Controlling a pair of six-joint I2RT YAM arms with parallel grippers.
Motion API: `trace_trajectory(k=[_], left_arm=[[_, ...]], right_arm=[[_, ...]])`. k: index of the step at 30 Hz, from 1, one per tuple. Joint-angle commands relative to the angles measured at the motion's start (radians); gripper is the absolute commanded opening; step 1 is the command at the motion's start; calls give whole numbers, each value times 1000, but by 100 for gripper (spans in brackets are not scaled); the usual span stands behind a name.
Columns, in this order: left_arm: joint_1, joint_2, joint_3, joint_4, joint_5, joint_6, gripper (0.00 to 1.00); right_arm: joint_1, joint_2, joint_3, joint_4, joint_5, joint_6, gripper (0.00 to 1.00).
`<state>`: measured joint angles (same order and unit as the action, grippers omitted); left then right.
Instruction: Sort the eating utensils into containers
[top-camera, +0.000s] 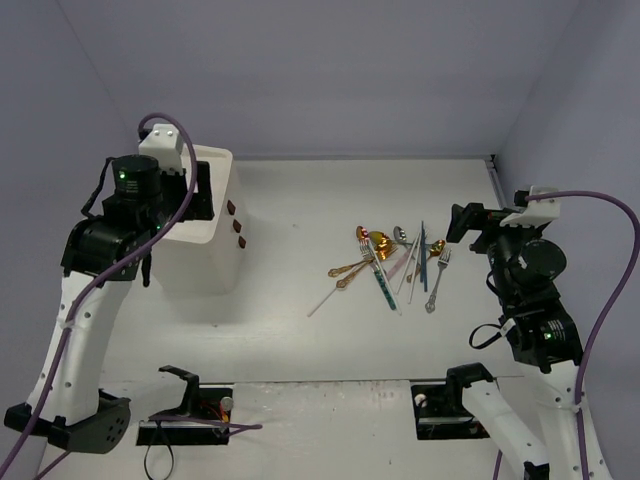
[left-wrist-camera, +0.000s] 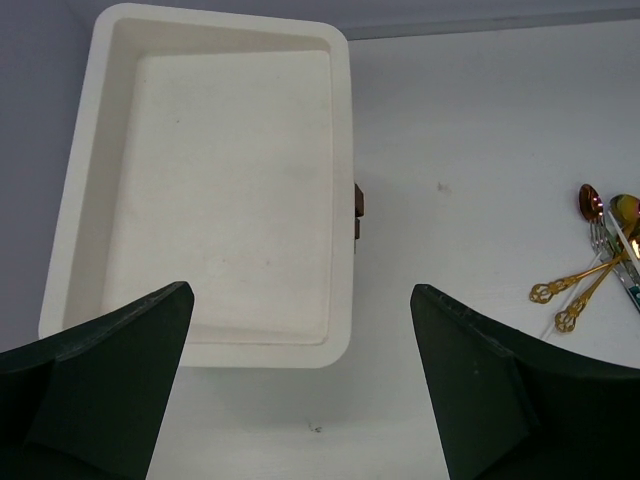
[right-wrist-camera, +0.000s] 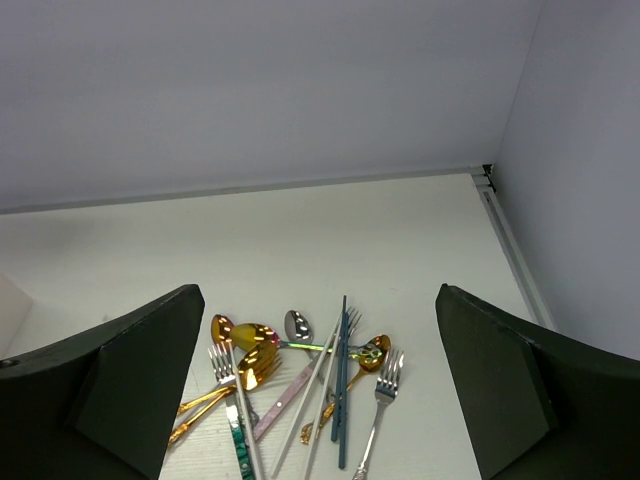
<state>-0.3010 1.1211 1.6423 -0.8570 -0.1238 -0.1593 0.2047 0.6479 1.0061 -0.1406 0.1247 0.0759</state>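
The white table (top-camera: 300, 330) fills the middle of the overhead view. On it, in the left half of that frame, stands the white cabinet (top-camera: 205, 245). From the left wrist camera its rimmed top (left-wrist-camera: 340, 150) takes up the upper left, and nothing lies in it.

The left gripper (left-wrist-camera: 300, 290) hangs above the near edge of the cabinet, its 2 fingers spread wide with nothing between them. The right gripper (right-wrist-camera: 320, 295), at the right of the overhead frame, points at the cutlery from beside it, its fingers just as wide apart and bare.

The cutlery (top-camera: 395, 262) lies in 1 loose crossed pile right of centre in the overhead view, well apart from the cabinet. In the right wrist view, along the bottom of the frame, a silver fork (right-wrist-camera: 385, 372), dark blue chopsticks (right-wrist-camera: 342, 380), a pink-handled fork (right-wrist-camera: 285, 395) and a gold spoon (right-wrist-camera: 255, 350) overlap one another.

3 brown knobs (top-camera: 238, 226) sit in a row on the cabinet's right face; the drawers look pushed in.

By my reading no sorting is done: no piece is in a drawer or in a gripper, so opening the drawers and moving every piece is all left.
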Motion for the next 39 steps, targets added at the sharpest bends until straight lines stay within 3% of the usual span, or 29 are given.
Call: trace_trajectory(k=[1,14,21,28,33,39], left_arm=[[-97,82,80,-1,-112,-16,89],[-400,374,180,-6,-452,43,89],[-497,526,191,-10,-644,98,89],[-505,646,170,-24,-838,143,88],[-489,755,182,-24,-1011,257,85],[-450,809,198,-24,-1075,309,78]], right_arm=[[10,39,7,62,21,10,100],[12,85,1,57,-5,49,100],[12,81,-23,50,-31,87,100],[10,62,-45,37,-41,104,100],[12,60,-61,31,-48,123,100],[12,50,-76,26,-58,126,100]])
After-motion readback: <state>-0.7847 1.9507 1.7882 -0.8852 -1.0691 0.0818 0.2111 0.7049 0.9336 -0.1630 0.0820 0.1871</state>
